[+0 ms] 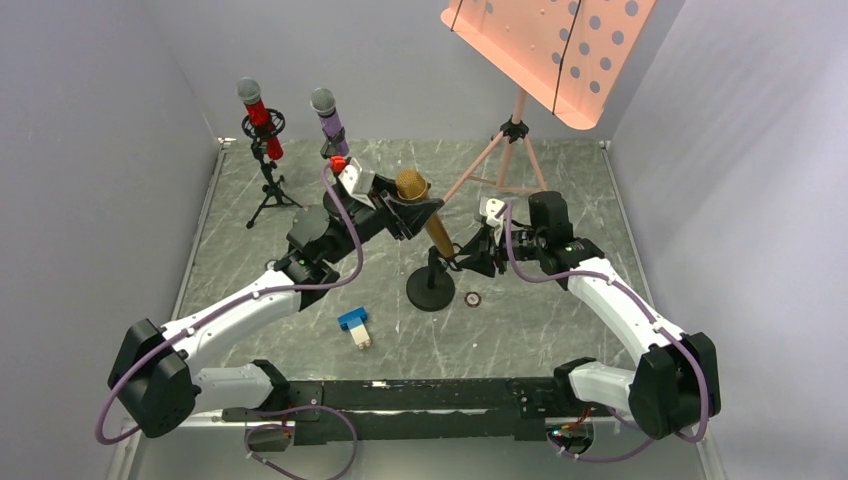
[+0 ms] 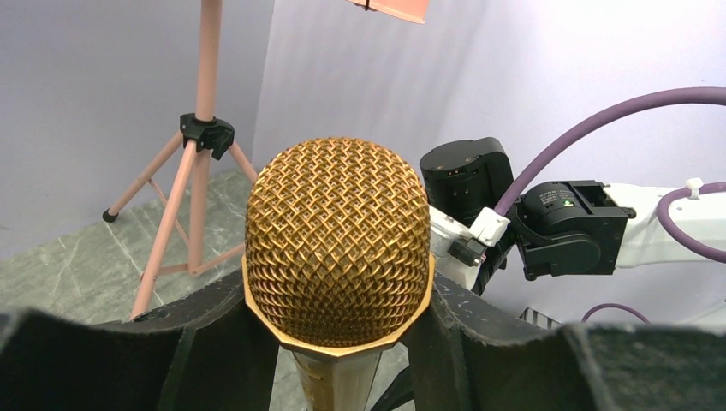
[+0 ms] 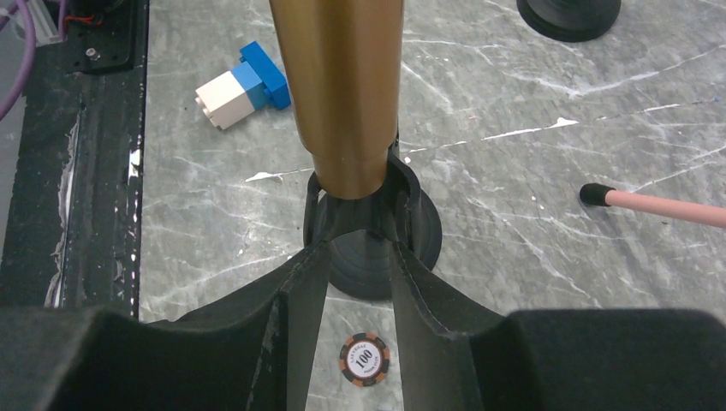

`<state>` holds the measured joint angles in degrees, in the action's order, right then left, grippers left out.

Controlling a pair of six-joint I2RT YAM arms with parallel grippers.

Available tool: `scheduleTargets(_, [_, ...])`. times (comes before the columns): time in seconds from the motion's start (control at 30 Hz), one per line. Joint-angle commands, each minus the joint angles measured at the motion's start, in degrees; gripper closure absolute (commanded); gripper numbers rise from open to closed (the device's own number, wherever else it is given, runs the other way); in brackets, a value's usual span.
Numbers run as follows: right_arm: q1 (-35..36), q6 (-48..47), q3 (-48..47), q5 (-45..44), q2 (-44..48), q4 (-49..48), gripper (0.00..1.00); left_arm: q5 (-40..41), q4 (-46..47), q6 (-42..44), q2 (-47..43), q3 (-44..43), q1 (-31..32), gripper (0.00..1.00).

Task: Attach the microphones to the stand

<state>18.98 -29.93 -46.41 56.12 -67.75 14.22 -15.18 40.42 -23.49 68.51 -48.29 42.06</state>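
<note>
Gold microphone (image 1: 412, 186) tilts near the desk's middle, head leaning toward the far-left corner, tail in the clip of the round-based stand (image 1: 431, 293). The left tool (image 1: 416, 210) clenches it under the head. The right tool (image 3: 358, 247) straddles the clip below; I cannot tell whether it grips.

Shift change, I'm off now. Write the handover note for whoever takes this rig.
Left pincer: shut on the gold microphone, just below its head.
Right pincer: straddles the clip of the round-base stand; grip unclear.
Done: red microphone and purple microphone mounted upright, back left.
Left: the gold one's tail is in the clip; confirm it is seated, then release both.
</note>
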Motion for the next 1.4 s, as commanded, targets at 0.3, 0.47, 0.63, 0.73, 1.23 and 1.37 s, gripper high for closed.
scheduleTargets(0.3, [0.4,-1.1,0.5,2.0,1.0,-1.1,0.56,-3.1,4.1,-3.2,1.9,-1.1,-0.5,1.0])
scheduleTargets(0.47, [0.4,-1.2,0.6,2.2,1.0,-1.1,0.55,-3.1,4.0,-3.1,2.4,0.7,-0.7,1.0])
scheduleTargets(0.63, [0.5,-1.3,0.5,2.3,0.8,-1.0,0.55,-3.5,4.9,-3.9,3.5,2.4,-1.1,1.0])
scheduleTargets(0.73, [0.5,-1.3,0.6,2.3,0.9,-1.1,0.55,-4.3,6.4,-4.9,5.0,3.0,-1.3,1.0])
scheduleTargets(1.23, [0.4,-3.2,0.1,1.9,2.1,0.8,0.49,-8.2,4.8,-4.8,9.3,4.4,-1.5,1.0])
scheduleTargets(1.37, [0.2,-5.3,-0.1,1.4,3.3,2.6,0.45,-8.0,3.3,-3.3,9.7,5.4,-1.5,1.0])
